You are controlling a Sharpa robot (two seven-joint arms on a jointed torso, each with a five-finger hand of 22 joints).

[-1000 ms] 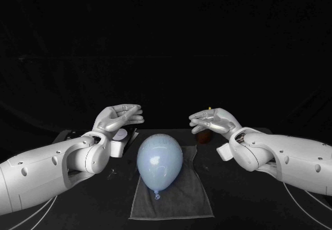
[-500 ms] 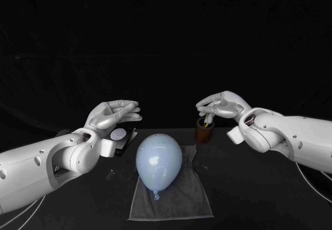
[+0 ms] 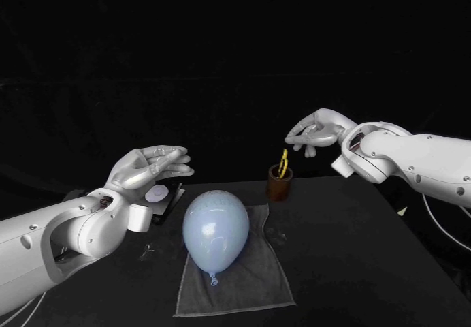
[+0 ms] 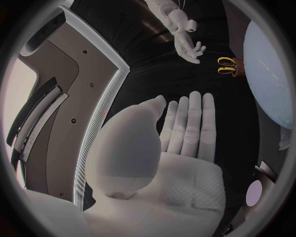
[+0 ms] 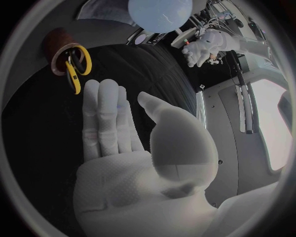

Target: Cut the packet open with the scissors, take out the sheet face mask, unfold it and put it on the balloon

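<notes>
A pale blue balloon [image 3: 213,228] lies on a grey towel [image 3: 240,286] in the middle of the black table. Behind it stands a brown cup [image 3: 280,185] with yellow-handled scissors [image 3: 284,163] upright in it. My right hand [image 3: 319,131] hovers above and to the right of the cup, empty, fingers curled. My left hand [image 3: 152,165] hangs in the air left of the balloon, also empty with straight fingers [image 4: 188,128]. The right wrist view shows the scissors [image 5: 77,66] in the cup [image 5: 58,42] and the balloon [image 5: 160,12] beyond.
A dark flat thing with a pale round patch [image 3: 159,193] lies behind my left forearm, left of the balloon. A small clear object [image 3: 147,250] sits on the table by the towel's left edge. The table's right edge [image 3: 412,225] runs near my right arm.
Both hands have moved apart. The right hand moved from just over the cup to further right; the left drifted left. The scissors stay in the cup.
</notes>
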